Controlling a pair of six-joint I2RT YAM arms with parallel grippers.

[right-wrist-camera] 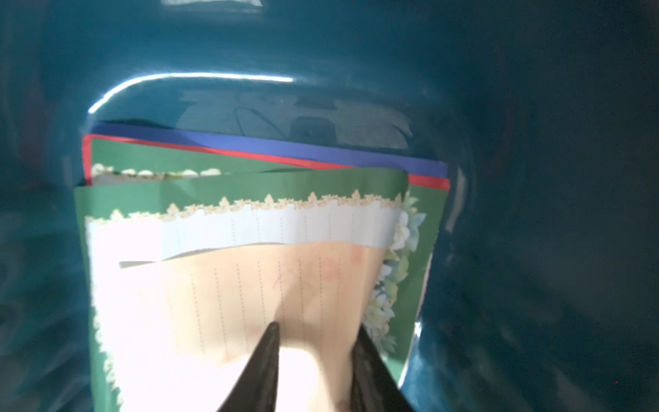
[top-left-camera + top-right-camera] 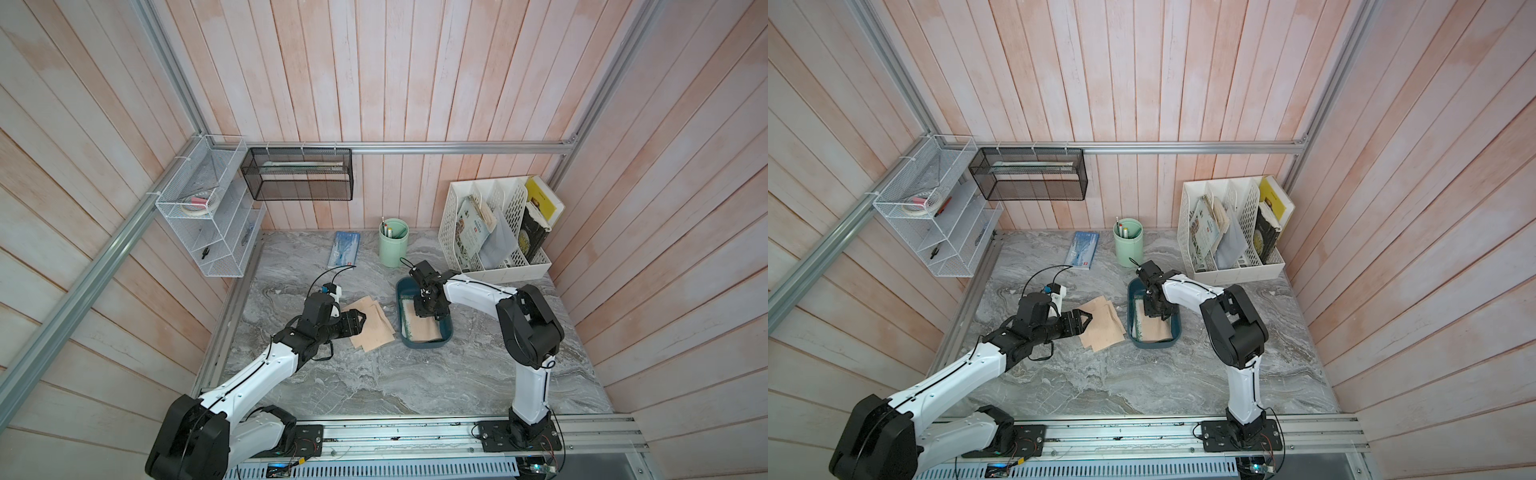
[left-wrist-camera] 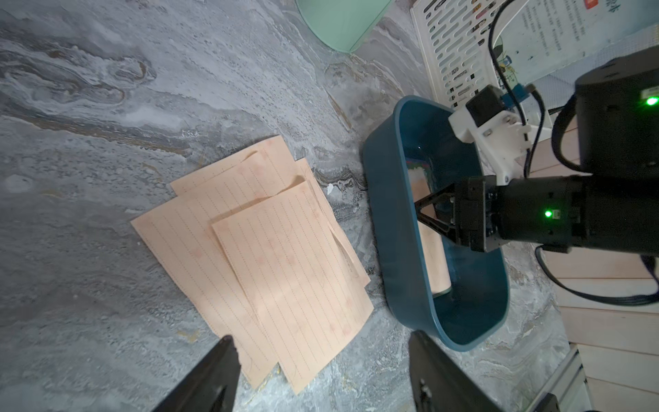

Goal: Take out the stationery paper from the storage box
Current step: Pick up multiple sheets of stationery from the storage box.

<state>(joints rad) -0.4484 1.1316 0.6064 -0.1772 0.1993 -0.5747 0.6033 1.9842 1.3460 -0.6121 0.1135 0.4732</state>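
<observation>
left gripper (image 3: pixel 322 338) open, idle | right gripper (image 1: pixel 316 328) on thin tan lined stationery paper (image 1: pixel 249 285) in shallow teal plastic storage box (image 3: pixel 392 232), hold we can't tell | risk: sheet so thin may slip out

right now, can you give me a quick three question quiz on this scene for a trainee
1. Fill in: the left gripper has its jaws ___.
2. True or false: the pile of tan lined paper sheets lies on the grey marble tabletop, outside the dark teal plastic tub.
3. Which gripper reaches into the tub? A) left gripper B) right gripper
Key: 1 open; 2 true; 3 B.
</observation>
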